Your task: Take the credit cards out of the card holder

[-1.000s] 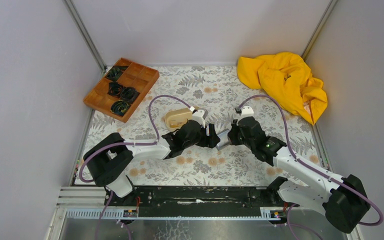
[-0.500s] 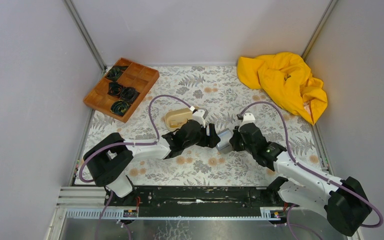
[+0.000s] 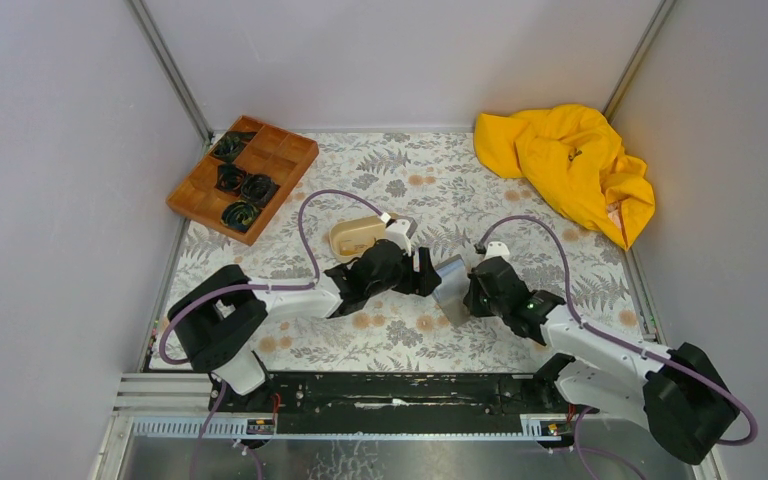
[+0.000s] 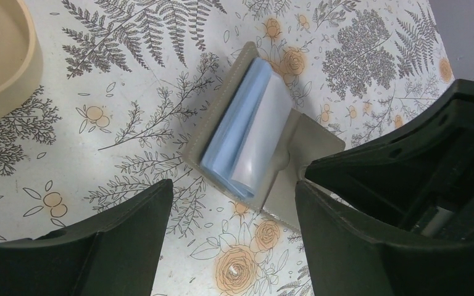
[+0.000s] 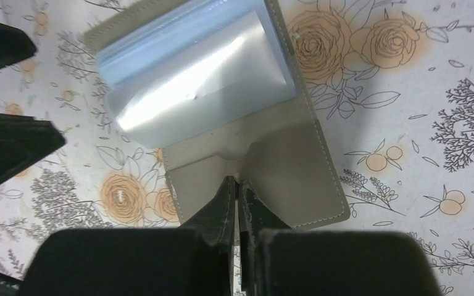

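Observation:
The card holder (image 3: 450,283) lies open on the floral table between my two grippers. In the right wrist view its grey-beige flap (image 5: 278,166) points toward me and a stack of pale blue-grey sleeves (image 5: 191,86) stands up behind it. My right gripper (image 5: 237,185) is shut on the flap's near edge at the small notch. My left gripper (image 4: 231,203) is open, and its fingers straddle the holder's near corner (image 4: 253,129) without touching it. I cannot make out any credit card apart from the sleeves.
A beige oval tray (image 3: 355,237) sits just behind the left gripper and shows in the left wrist view (image 4: 0,55). A brown compartment tray (image 3: 243,175) with dark coils stands at the far left. A yellow cloth (image 3: 570,165) lies at the far right.
My right gripper has drawn toward the near edge with the flap in it, and the holder has spread open flatter. The left arm has hardly moved.

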`<state>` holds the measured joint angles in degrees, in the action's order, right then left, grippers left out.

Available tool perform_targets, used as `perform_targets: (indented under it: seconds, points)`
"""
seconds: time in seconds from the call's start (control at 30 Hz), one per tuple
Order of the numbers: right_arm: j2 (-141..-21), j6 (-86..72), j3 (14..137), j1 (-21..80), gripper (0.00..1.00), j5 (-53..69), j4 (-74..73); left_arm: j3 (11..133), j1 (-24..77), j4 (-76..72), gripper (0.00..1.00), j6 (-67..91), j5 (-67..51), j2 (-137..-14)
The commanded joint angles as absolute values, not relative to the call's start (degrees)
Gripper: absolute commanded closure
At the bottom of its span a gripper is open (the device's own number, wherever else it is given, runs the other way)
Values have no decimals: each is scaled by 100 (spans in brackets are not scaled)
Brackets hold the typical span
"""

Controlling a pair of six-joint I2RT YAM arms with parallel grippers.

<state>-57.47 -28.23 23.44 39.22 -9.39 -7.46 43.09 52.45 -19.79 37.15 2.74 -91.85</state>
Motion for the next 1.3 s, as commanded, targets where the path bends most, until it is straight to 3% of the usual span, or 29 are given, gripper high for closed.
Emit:
perform_targets:
  seconds: [0.0,0.13,0.27,0.37,0.47,0.6,0.8,1.0,1.27]
  points:
    - [-6153,-2915,2598,3957,100,-1089,-774,4501,5220,-2163,20,3654,199,-9248]
    - [-6416,-2936,2684,3960,100,-1181,-793,4504,5221,-2145,20,3653,215,-9220]
    - [-6451,-2957,2620,3959,59,-1396,-682,4509,5221,-2127,20,3647,213,-9220]
    - [-6532,-2898,2651,3959,45,-1510,-618,4509,5221,-2136,20,3650,200,-9233]
    - [-6702,-2799,2831,3955,45,-1716,-625,4509,5225,-2127,20,3643,201,-9240]
    - [-7014,-2670,3193,3955,58,-2036,-680,4519,5221,-2110,20,3630,221,-9246]
    - [-7754,-2455,3816,3885,68,-2261,-662,4537,5221,-2094,20,3621,236,-9268]
    - [-8309,-2577,4116,3638,67,-1894,-400,4562,5221,-2071,20,3628,204,-9293]
    - [-8544,-2734,4252,3605,55,-1662,-128,4613,5226,-2039,20,3615,194,-9399]
